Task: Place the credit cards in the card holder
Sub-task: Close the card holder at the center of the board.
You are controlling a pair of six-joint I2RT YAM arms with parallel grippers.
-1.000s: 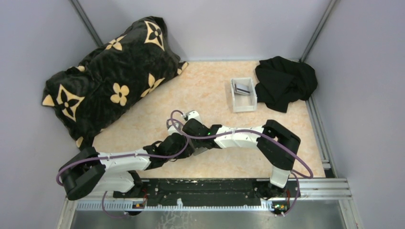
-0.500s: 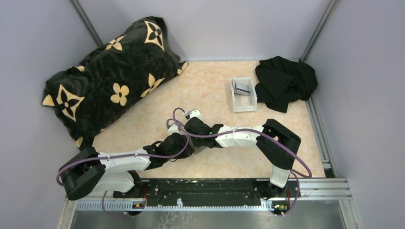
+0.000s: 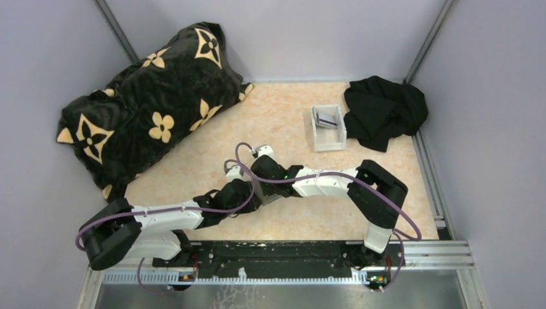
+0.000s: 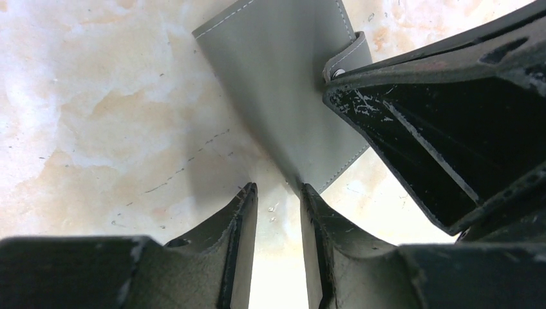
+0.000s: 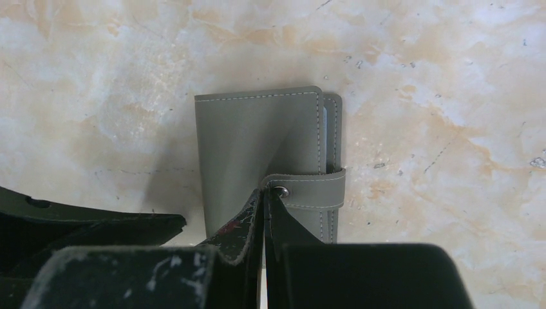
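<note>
Closed right end effector (image 5: pixel 263 196) has edged outward against the card holder's (image 5: pixel 251 141) still-fastened strap (image 5: pixel 312 190); left end effector (image 4: pixel 275 190) hovers slightly parted, empty.

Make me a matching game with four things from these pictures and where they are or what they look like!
Things:
1. card holder
2. white tray
3. black cloth
4. right gripper

Clues:
A. bunched in the table's far right corner
B. shut, tips at the snap strap
C. has credit cards inside
D. grey, folded closed, lying flat

Pairs: 1-D, 2-C, 3-A, 4-B
</note>
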